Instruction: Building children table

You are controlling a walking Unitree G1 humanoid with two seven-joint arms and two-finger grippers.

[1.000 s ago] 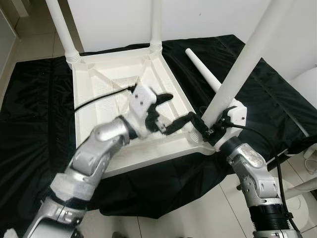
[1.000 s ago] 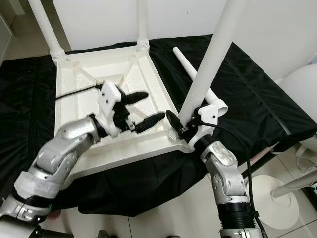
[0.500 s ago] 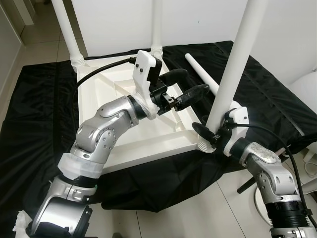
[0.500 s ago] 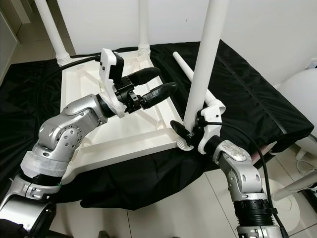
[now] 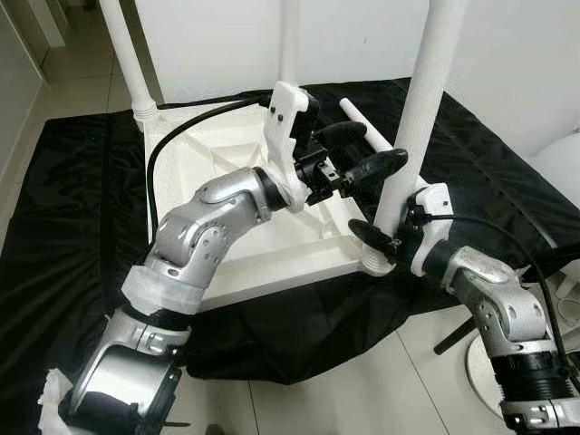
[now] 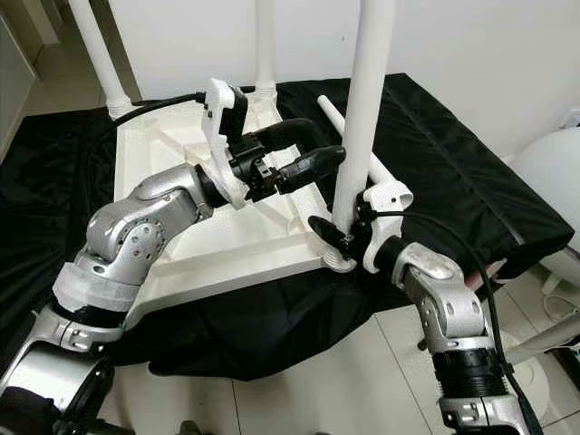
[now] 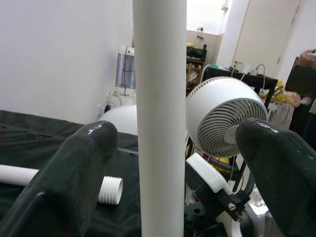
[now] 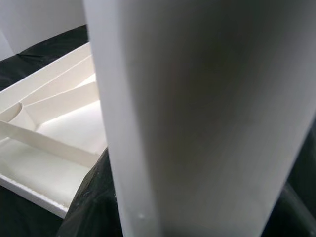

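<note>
Here the white plastic children's table point(image 5: 236, 195) lies upside down on a black sheet point(image 5: 63, 227). Right claw point(image 5: 381, 243) clamps the white tubular leg point(image 5: 417, 118) at its corner socket, steadying it. Left claw point(image 5: 362, 154), spread wide, flanks the leg higher up, untouched. Spare white leg point(image 5: 367, 127) lies behind.

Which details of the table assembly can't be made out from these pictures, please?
- Upright leg: its top is cut off by the eye views' upper edge.
- Socket at the leg's foot: thread seating is hidden by the right gripper.
- Loose leg on the black cloth: partly hidden behind the left gripper and the upright leg.
</note>
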